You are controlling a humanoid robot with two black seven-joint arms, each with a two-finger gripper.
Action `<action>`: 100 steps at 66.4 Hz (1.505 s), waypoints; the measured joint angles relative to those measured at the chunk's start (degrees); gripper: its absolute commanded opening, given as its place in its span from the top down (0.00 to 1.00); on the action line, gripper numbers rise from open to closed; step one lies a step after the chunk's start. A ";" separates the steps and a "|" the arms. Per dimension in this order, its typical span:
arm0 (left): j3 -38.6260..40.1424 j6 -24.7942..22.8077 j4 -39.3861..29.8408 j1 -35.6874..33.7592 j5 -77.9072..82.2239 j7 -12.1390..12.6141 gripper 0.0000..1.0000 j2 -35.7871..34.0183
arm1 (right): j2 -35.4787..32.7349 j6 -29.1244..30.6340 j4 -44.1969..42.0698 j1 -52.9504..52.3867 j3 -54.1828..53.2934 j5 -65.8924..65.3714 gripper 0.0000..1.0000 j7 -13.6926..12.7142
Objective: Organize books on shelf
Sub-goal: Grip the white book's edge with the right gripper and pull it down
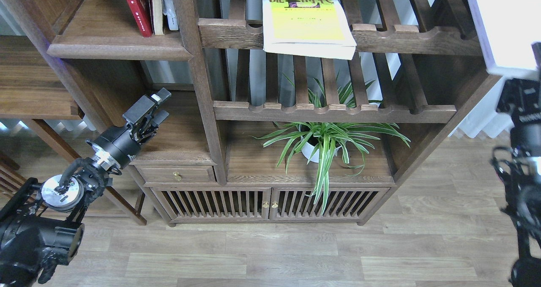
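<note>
Leaning upright against a thin beige book [155,8], the dark red book [136,9] is standing on the solid shelf [118,46] at upper left. The yellow-green book [305,18] is lying flat on the upper slatted rack [405,37], its front edge overhanging the rail. The left gripper [157,106] is hovering below the shelf, jaws narrowly parted and empty. The right gripper [536,63] is holding the pale lavender-white book [505,23] at the frame's right edge; its jaws I cannot tell.

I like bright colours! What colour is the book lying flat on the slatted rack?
Yellow-green book, black title, white edges; seen in the head view.
</note>
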State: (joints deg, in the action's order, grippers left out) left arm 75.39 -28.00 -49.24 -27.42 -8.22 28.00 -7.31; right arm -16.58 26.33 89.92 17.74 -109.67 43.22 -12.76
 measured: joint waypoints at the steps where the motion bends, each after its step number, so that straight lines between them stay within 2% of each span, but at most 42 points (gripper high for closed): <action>1: -0.04 0.00 0.03 0.04 0.00 0.00 0.00 0.00 | 0.00 0.49 0.01 0.95 -0.02 0.30 0.96 -0.03; 24: -5.55 0.00 0.82 0.50 0.06 0.00 0.00 -0.12 | 2.10 1.68 -0.33 11.24 0.66 3.24 0.96 -2.13; 38: -9.74 0.00 1.04 -1.15 0.23 0.00 0.00 0.08 | 3.72 1.68 -1.36 12.29 3.81 3.39 0.95 -3.72; 54: -10.55 0.00 3.38 -1.48 0.51 0.00 0.00 -0.55 | 4.45 1.68 -3.18 12.24 9.35 3.36 0.95 -4.80; 100: -12.28 0.00 3.64 -3.42 1.85 0.00 0.00 0.04 | 4.47 1.68 -7.60 13.42 25.96 -0.11 0.95 -5.04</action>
State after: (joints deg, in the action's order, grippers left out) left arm 63.11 -28.00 -45.60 -30.84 -6.37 28.00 -7.27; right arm -12.11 28.01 82.32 31.15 -83.72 43.11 -17.80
